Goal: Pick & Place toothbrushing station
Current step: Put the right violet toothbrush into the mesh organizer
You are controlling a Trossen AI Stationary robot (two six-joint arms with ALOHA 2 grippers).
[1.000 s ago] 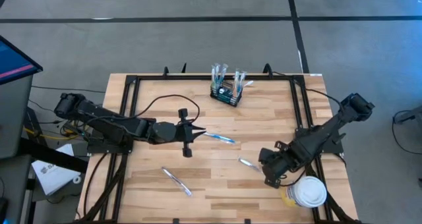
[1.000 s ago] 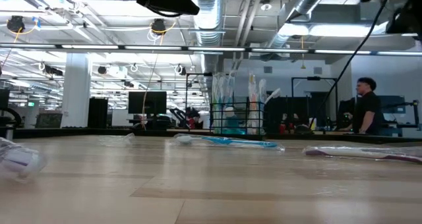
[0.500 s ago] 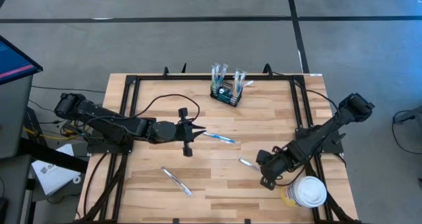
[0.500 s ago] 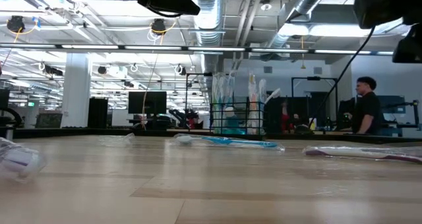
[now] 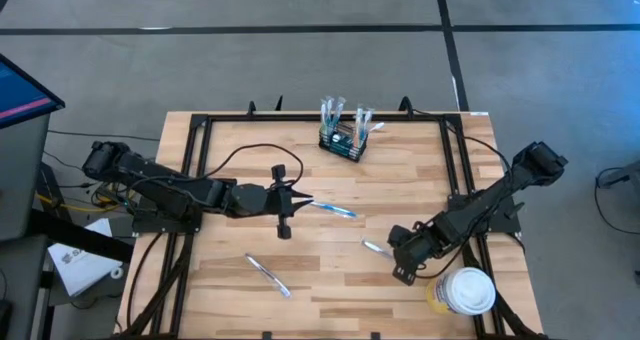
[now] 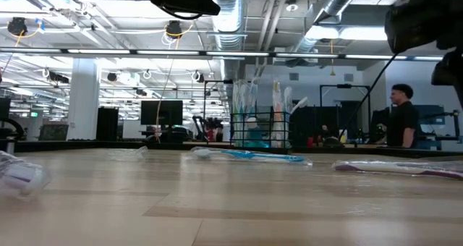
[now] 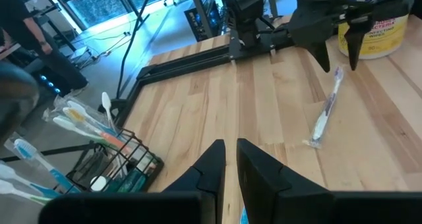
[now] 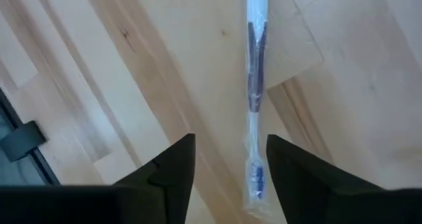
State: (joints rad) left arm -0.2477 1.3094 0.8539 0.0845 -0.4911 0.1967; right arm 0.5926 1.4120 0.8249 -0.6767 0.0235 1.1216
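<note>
The toothbrushing station (image 5: 343, 141), a small black wire-mesh box with several toothbrushes standing in it, rests on its base near the table's far edge; it also shows in the left wrist view (image 7: 115, 159) and the low view (image 6: 259, 130). My left gripper (image 5: 288, 208) is shut and empty, raised at mid-table beside a blue toothbrush (image 5: 332, 210) lying flat. My right gripper (image 5: 400, 268) is open above a wrapped toothbrush (image 8: 254, 85) at the near right, one finger on each side of it, not touching.
A white-lidded yellowish tub (image 5: 467, 291) stands at the near right corner, close to my right gripper. Another wrapped toothbrush (image 5: 268, 276) lies near the front left. Black frame rails (image 5: 197, 170) run along the table's sides. A person (image 6: 402, 123) stands in the room behind.
My right gripper has moved a little toward the table's left, over the wrapped toothbrush, and has come lower. My left arm has kept still.
</note>
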